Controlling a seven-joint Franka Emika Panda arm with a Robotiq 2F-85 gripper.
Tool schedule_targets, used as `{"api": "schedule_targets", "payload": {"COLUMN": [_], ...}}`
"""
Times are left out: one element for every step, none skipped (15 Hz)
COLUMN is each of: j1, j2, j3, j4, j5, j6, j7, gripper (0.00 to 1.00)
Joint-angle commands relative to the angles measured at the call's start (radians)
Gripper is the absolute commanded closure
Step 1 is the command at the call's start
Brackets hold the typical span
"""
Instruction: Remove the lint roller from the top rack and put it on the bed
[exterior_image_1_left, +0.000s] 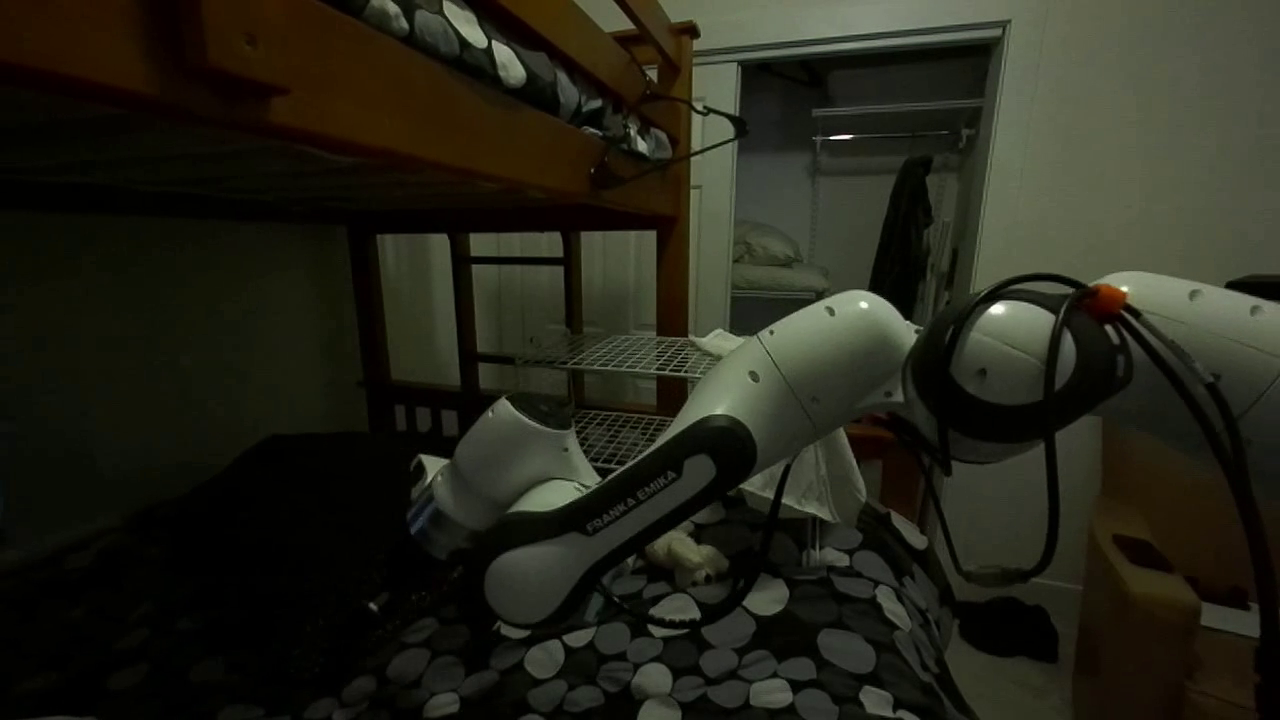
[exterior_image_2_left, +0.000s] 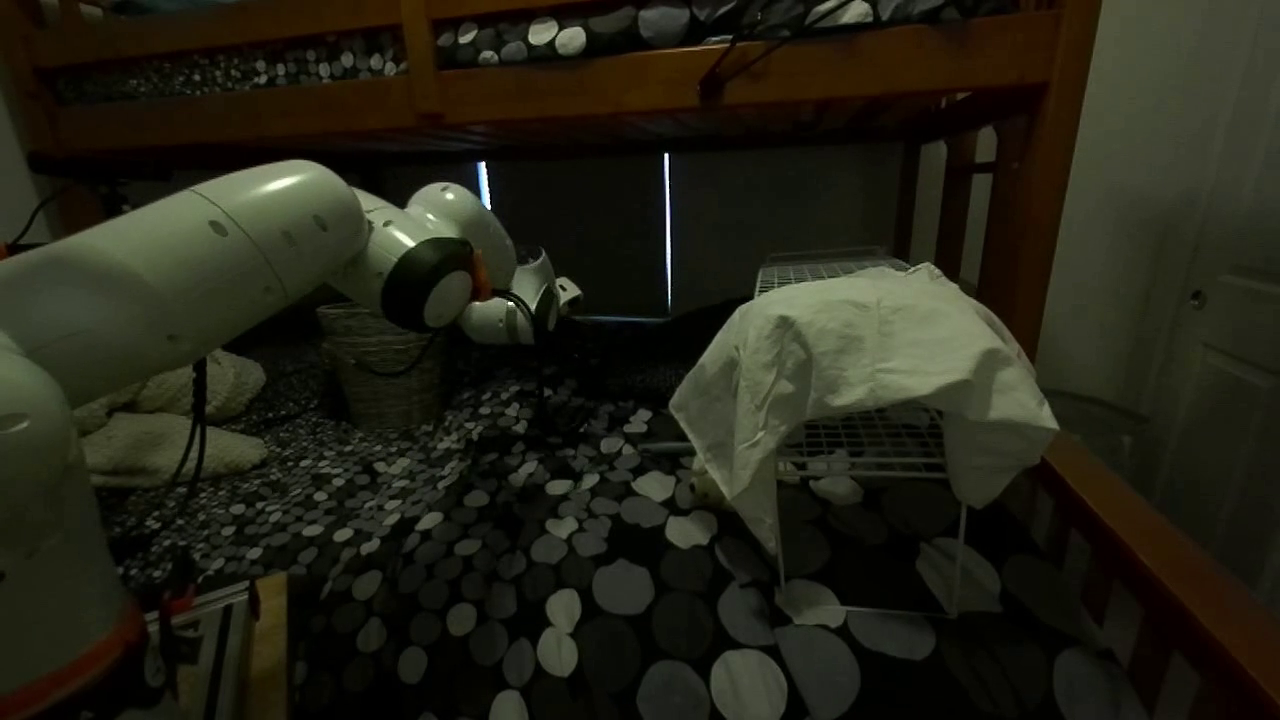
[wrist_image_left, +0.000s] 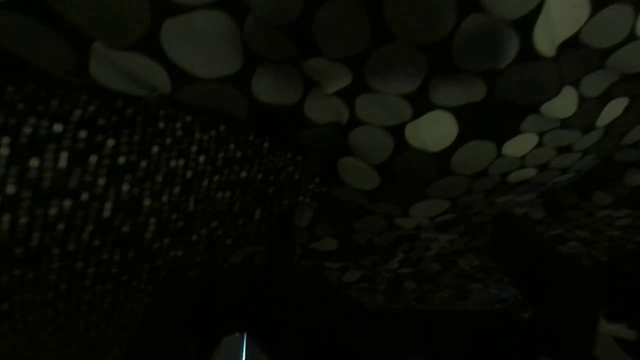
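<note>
Extended in from the right in an exterior view with the arm (exterior_image_1_left: 830, 350), bent at the elbow, sloped down leftward along the forearm (exterior_image_1_left: 630, 500), then folded up at the wrist (exterior_image_1_left: 515, 455) and tipped left and down, low above the bed (exterior_image_1_left: 740, 655). In an exterior view, stretched from near left toward the far middle, below the level of the upper bunk (exterior_image_2_left: 620, 85) and well apart from the wire rack (exterior_image_2_left: 860, 440) at right. In the dim wrist view, reduced to dark outlines at the gripper (wrist_image_left: 395, 222), spread apart and released at the fingers (wrist_image_left: 520, 245), across a stretch of dotted cover (wrist_image_left: 372, 145). Can also see there, at left, a dark glittering cloth (wrist_image_left: 125, 190). Cannot make out the lint roller for certain in any view, so cannot place it relative to the fingers. On the wire rack, can see a white sheet (exterior_image_2_left: 860, 345) draped over the upper shelf (exterior_image_2_left: 830, 270), hiding part of it. Near the wire rack, can see a pale soft toy (exterior_image_1_left: 690, 555) on the bed; farther left, beyond the arm, a woven basket (exterior_image_2_left: 385, 370).
</note>
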Motion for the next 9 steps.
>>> {"api": "schedule_targets", "payload": {"j1": [-0.012, -0.025, -0.04, -0.053, -0.062, -0.1, -0.103, -0.126, -0.125], "j2": [-0.025, -0.06, -0.093, -0.121, -0.14, -0.148, -0.192, -0.221, -0.264], "j3": [-0.008, -0.02, -0.027, -0.029, -0.03, 0.041, 0.033, 0.052, 0.038], "j4": [-0.034, -0.065, -0.09, -0.112, -0.13, -0.164, -0.227, -0.296, -0.364], "j5": [0.0, -0.001, -0.001, -0.001, -0.001, 0.038, 0.042, 0.05, 0.039], "j6": [-0.023, -0.044, -0.062, -0.073, -0.078, -0.141, -0.211, -0.223, -0.248], "j7": [0.029, 0.055, 0.067, 0.073, 0.077, 0.017, 0.041, 0.057, 0.12], "gripper": [0.0, 0.0, 0.0, 0.0, 0.0, 0.0, 0.0, 0.0, 0.0]}}
